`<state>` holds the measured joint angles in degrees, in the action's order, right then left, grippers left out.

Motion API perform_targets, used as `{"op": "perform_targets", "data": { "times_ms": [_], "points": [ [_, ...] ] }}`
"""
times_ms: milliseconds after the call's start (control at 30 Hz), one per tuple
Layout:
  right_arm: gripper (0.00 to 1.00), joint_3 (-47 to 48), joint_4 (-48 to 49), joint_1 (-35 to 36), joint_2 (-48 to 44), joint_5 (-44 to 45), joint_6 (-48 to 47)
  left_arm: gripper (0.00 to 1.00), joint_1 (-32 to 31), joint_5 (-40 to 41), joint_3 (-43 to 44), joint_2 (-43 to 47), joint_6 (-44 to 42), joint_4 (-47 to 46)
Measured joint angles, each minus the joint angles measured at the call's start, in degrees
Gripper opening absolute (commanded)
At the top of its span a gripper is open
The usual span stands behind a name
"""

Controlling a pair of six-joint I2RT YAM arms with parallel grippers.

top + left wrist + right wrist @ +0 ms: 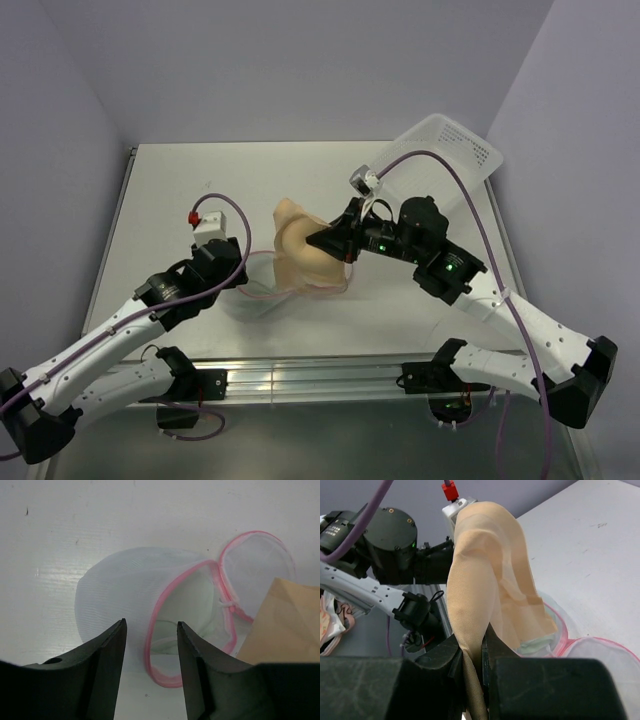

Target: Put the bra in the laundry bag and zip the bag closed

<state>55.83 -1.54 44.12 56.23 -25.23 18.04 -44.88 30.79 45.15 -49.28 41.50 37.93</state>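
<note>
Right gripper (472, 652) is clamped on the bra (480, 570), cloth stretching out ahead over the laundry bag (125, 585), its pink-rimmed mouth open just below, while the left gripper (151, 650) sits jaws apart at that rim.

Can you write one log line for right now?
right fingers: shut on bra | left fingers: open, by laundry bag | laundry bag: unzipped
</note>
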Motion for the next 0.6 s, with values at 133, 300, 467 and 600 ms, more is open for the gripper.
{"op": "perform_targets", "data": {
  "times_ms": [133,300,467,600],
  "points": [
    [0.00,0.9,1.6,0.0,3.5,0.7,0.6,0.30,0.3,-0.1,-1.3,-1.8,0.9,-1.6],
    [0.00,1.0,6.5,0.0,7.7,0.8,2.6,0.00,0.3,-0.1,-3.9,-1.6,2.2,-3.8],
    [0.00,-0.8,16.1,0.2,10.3,0.8,5.1,0.00,0.3,-0.2,-7.0,1.7,3.3,-6.3],
    [0.00,-4.1,23.5,2.1,14.4,1.6,6.4,0.00,0.3,-0.6,-8.4,4.3,4.1,-8.5]
  ]
}}
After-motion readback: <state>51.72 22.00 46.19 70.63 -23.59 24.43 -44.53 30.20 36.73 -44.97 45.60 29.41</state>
